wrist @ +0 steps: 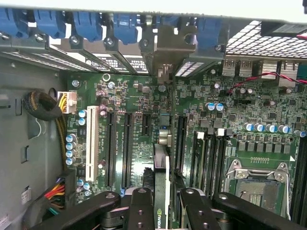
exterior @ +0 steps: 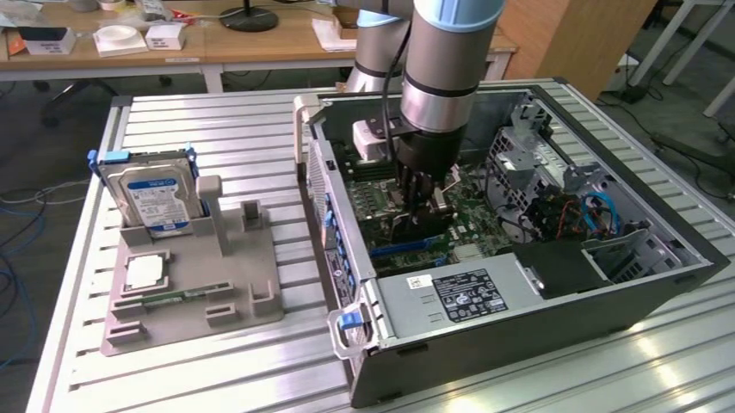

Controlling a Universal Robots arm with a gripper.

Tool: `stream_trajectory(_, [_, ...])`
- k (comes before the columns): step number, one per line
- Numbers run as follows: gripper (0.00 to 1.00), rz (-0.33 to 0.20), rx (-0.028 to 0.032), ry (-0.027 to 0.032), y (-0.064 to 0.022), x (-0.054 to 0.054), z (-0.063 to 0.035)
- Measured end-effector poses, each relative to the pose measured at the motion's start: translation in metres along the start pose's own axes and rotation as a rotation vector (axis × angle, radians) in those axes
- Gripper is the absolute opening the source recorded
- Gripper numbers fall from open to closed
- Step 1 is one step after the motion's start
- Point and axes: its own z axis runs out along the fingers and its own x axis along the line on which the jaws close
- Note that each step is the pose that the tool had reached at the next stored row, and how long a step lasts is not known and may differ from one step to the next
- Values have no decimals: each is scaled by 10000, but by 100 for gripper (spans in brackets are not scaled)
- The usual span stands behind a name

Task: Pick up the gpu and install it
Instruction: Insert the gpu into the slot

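Note:
My gripper reaches down into the open computer case and is shut on the gpu. In the wrist view I see the dark card edge-on, running between my two black fingers. Its silver bracket stands at the case's rear slot openings. The card hangs upright over the green motherboard, in line with a black expansion slot between the long slots and the memory sockets. Whether its lower edge sits in the slot I cannot tell. In the exterior view the gpu shows as a dark shape below the fingers.
Blue slot latches line the rear wall. A cable bundle and the processor socket flank the card. Outside the case, a grey fixture holds a hard drive and a green memory stick. The power supply fills the near corner.

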Motion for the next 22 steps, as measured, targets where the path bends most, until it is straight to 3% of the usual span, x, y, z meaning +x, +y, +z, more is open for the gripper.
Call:
stream_trajectory(6, [26,-4,15,2,2,-2,1])
stream_trajectory(13, [26,-29,73,0,11,-4,8])
stream_trajectory(22, [26,-65,82,-2,30,-4,13])
